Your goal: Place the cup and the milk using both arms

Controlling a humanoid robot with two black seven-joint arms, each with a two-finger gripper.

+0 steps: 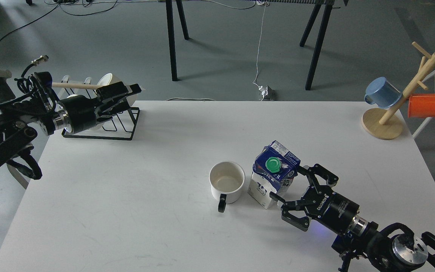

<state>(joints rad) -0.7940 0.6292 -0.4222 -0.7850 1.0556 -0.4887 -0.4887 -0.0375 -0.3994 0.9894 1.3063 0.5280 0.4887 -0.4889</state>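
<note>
White tabletop (127, 211) carrying the task's things near its middle-right. Cup (227, 183), white with a thin black loop handle and cream inside, upright, handle toward the near edge. Milk carton (274, 173), blue and white with a round green screw cap (273, 164), upright just beside the cup on its right, a narrow gap between the two.

Right gripper (290, 188) low over the tabletop, just beside the carton on its right side. Jaws spread wide: one finger tip at the carton's lower near corner, the other by its upper right edge, neither clearly pressing on it.

Left gripper (132, 92) well apart at the far left corner, over a black wire rack (121, 128) holding white mugs (108, 80). Jaws there dark and seen from the side; cannot tell spread or pressed together.

Wooden mug tree (387, 121) at the far right corner, a blue cup (383, 92) and an orange cup (423, 105) hanging from its pegs.
</note>
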